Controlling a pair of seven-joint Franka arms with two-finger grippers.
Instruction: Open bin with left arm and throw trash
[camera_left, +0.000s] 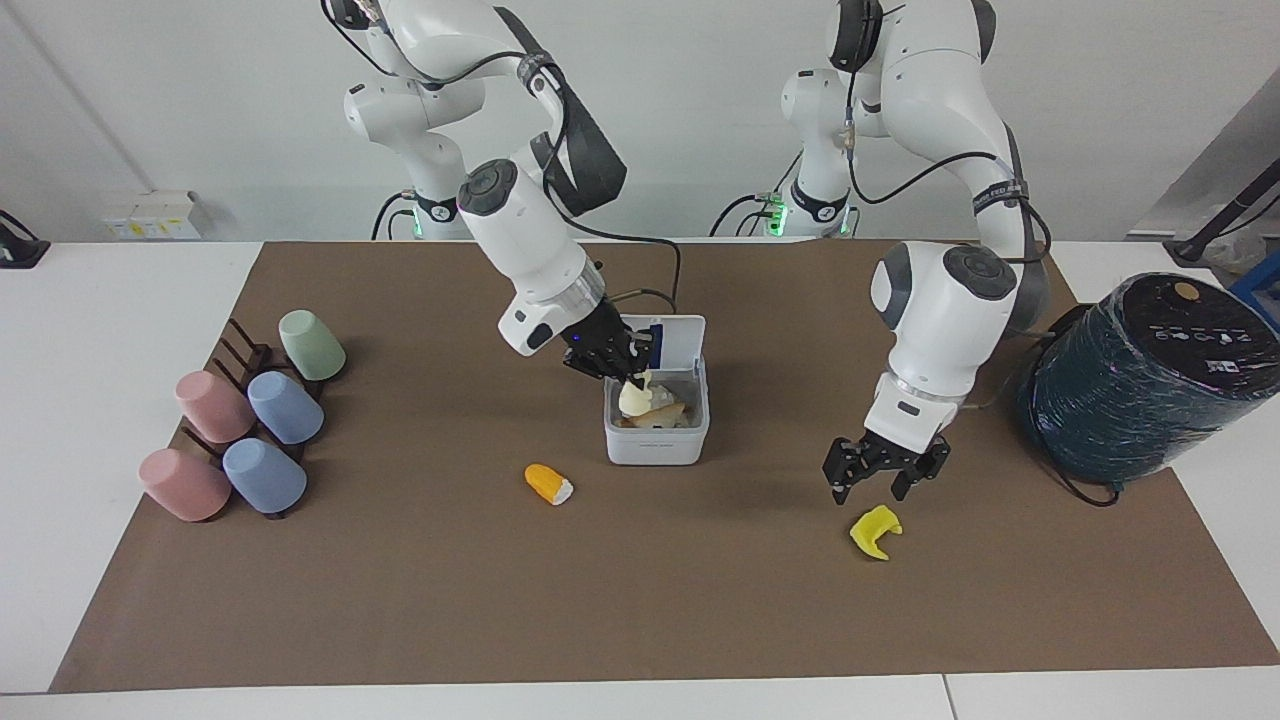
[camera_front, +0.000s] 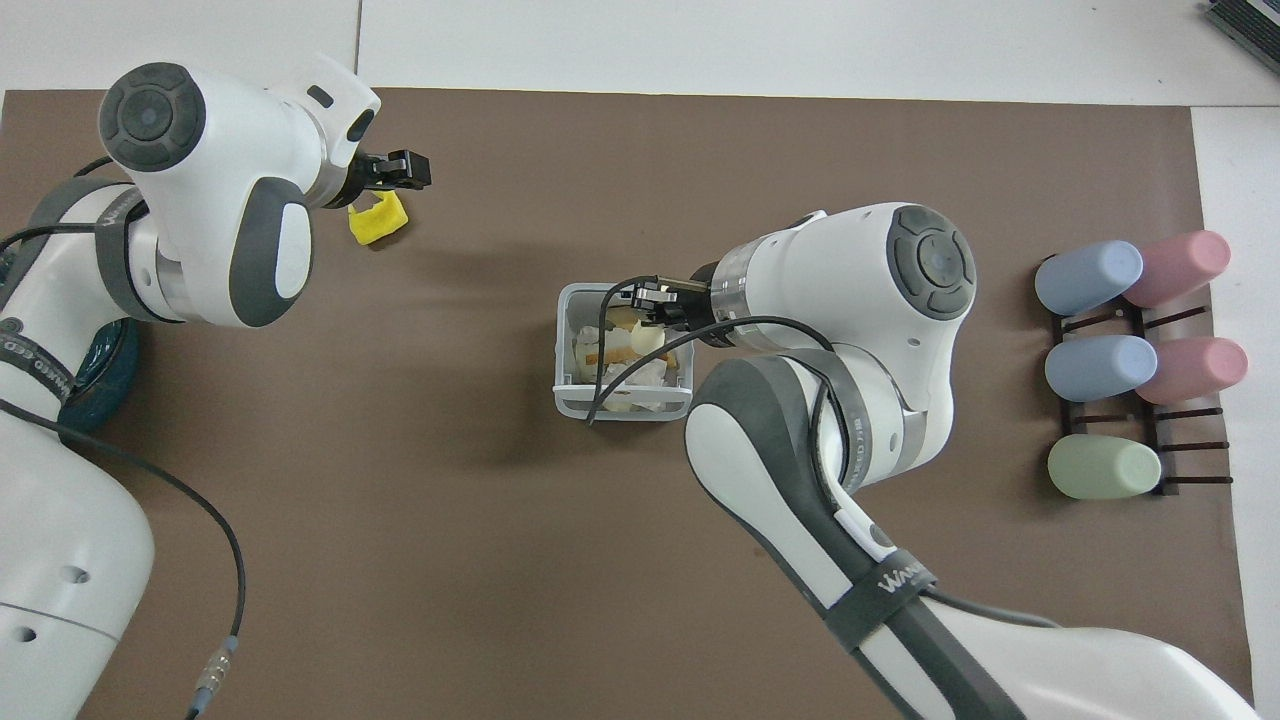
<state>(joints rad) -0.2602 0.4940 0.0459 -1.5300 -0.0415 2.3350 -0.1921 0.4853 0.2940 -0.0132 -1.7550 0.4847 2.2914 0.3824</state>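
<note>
The bin (camera_left: 656, 440) stands mid-mat, lid up; the right gripper (camera_left: 632, 378) hangs over it, clenched on the cream lump (camera_left: 633, 398); the left gripper (camera_left: 886, 483), fingers spread, hovers over the yellow scrap (camera_left: 875, 530); the orange scrap (camera_left: 548, 484) lies beside the bin; the arm band's writing is partly readable.

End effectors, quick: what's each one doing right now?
Left end effector: open, over the yellow scrap, holding nothing.
Right end effector: shut on the cream lump, over the bin.
</note>
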